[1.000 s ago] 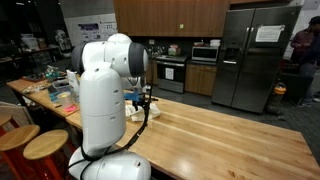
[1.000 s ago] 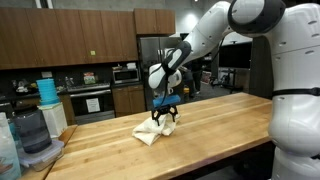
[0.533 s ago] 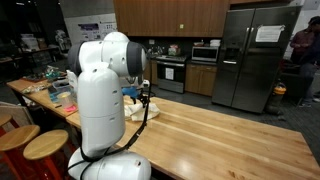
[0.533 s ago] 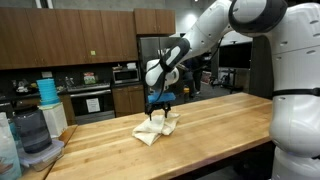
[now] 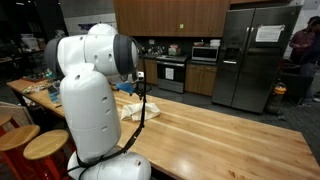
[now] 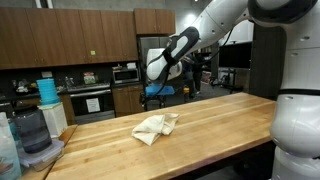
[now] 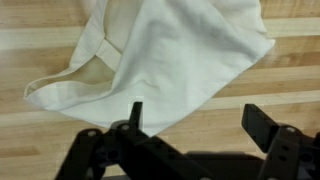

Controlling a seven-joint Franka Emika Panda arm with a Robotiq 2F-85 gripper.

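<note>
Tool [image 6: 158,93] wide open, holding nothing, hovering above worktop [image 6: 225,122], crumpled cloth [image 7: 185,55] at 12 o'clock in wrist view

The cloth [image 5: 131,109] can be seen in both exterior views; the wrist view crops its top.

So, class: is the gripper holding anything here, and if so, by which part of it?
Nothing is held. The gripper is open and hangs above the cream cloth, which lies crumpled on the wooden table, apart from both fingers.
</note>
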